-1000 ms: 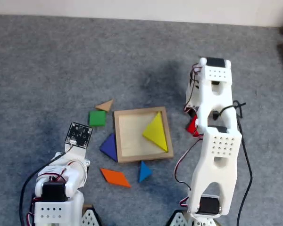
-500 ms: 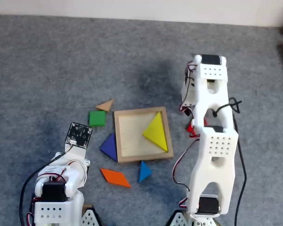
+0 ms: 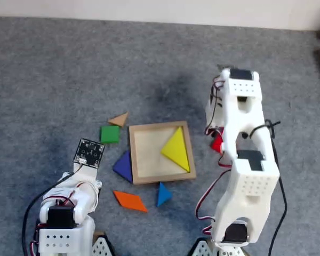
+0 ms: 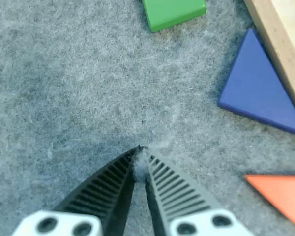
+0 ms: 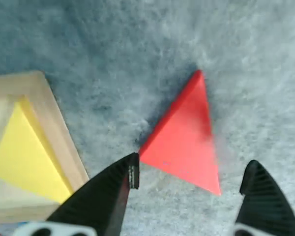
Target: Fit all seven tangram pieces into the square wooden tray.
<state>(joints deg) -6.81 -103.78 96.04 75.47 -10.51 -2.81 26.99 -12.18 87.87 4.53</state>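
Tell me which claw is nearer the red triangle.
Right. The right claw hangs open astride the red triangle; the left claw sits shut over the carpet near the dark blue triangle, across the tray.

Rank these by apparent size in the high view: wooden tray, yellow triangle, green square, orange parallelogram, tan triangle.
1. wooden tray
2. yellow triangle
3. green square and orange parallelogram, which look about equal
4. tan triangle, smallest
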